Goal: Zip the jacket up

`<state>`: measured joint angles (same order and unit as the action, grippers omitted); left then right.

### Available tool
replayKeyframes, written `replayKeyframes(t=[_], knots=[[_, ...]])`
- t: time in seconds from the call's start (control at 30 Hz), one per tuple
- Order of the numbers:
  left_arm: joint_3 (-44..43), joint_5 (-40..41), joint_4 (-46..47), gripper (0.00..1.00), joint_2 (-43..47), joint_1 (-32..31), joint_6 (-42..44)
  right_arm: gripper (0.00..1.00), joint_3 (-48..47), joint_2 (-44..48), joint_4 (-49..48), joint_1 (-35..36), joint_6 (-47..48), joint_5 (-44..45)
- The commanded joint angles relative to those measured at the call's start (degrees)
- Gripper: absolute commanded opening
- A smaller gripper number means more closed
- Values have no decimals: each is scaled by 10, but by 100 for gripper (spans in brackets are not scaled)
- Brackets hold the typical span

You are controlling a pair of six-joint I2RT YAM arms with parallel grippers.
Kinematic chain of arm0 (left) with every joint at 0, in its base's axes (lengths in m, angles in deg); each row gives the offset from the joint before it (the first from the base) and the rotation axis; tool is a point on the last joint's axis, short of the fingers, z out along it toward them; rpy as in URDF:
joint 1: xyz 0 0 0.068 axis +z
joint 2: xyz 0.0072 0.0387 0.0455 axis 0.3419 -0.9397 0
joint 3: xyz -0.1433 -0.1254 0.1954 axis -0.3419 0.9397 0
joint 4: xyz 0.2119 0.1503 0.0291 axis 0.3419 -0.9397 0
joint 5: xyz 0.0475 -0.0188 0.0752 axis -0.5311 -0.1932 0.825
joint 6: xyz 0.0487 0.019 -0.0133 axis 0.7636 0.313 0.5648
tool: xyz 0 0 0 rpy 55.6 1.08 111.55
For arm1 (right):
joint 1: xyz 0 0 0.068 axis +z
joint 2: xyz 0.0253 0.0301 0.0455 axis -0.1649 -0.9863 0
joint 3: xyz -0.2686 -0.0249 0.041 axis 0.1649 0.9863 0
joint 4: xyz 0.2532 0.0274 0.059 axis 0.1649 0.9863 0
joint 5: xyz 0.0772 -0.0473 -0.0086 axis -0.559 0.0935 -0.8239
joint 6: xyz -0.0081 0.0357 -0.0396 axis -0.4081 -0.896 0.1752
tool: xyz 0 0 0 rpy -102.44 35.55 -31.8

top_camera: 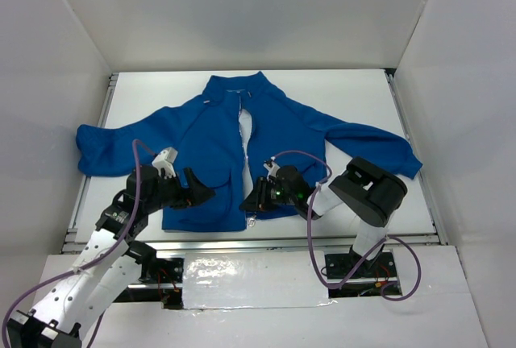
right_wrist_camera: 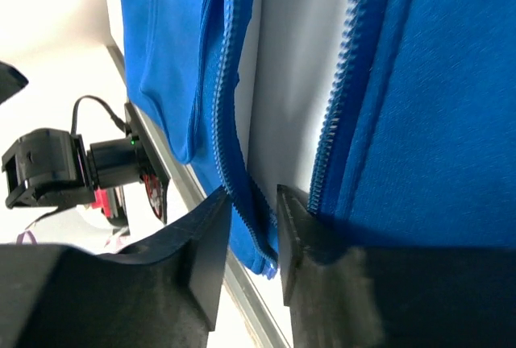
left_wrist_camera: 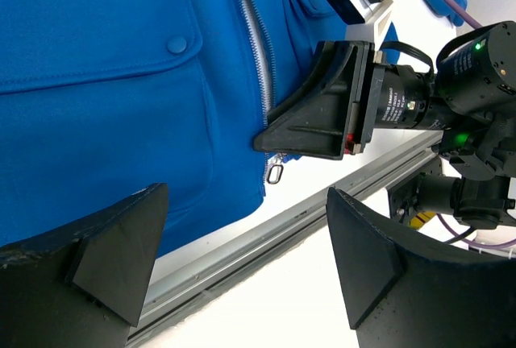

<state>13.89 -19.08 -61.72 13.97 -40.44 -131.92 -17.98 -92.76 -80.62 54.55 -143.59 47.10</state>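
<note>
The jacket [top_camera: 210, 138] lies flat and face up on the white surface [top_camera: 339, 94], collar away from the arms, hem at the near edge, and sleeves spread out to both sides.

The left tool [top_camera: 200, 191] hangs over the snap pocket of the left front panel. Its fingers are wide apart and hold nothing.

In the middle, the zipper [top_camera: 244, 142] gapes over most of its length, with white showing between the two rows of teeth. The rows come together only near the hem, where the small metal pull [left_wrist_camera: 274, 173] dangles.

The right tool [top_camera: 260, 196] sits at that spot. Its fingers are drawn close, with the zipper edge and blue cloth pinched between them.

The fleece looks soft, light and limp, so it will likely bunch and slide over the smooth surface instead of resisting a tug. The teeth probably need tension to run cleanly.

The best holds seem to be the hem beside the zipper base, to pin it down, and the pull itself. The pull is thin, hard and small, so it could easily slip out.
</note>
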Motion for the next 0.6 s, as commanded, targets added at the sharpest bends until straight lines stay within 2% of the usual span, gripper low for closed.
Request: replayKeyframes(t=[0.0,0.27,0.43,0.47,0.57], knots=[[-24,-2,9,92,-2,-3,12,35,5,-2,-33,11,0,-18],[-22,-11,14,92,-3,-3,17,32,-27,7,-9,21,12,-26],[-20,-23,16,91,-3,-3,18,12,-30,10,4,23,11,-21],[-20,-25,17,91,-3,-3,18,1,-29,10,4,24,8,-21],[-13,-45,30,88,-3,-5,16,0,-31,18,8,23,3,-19]])
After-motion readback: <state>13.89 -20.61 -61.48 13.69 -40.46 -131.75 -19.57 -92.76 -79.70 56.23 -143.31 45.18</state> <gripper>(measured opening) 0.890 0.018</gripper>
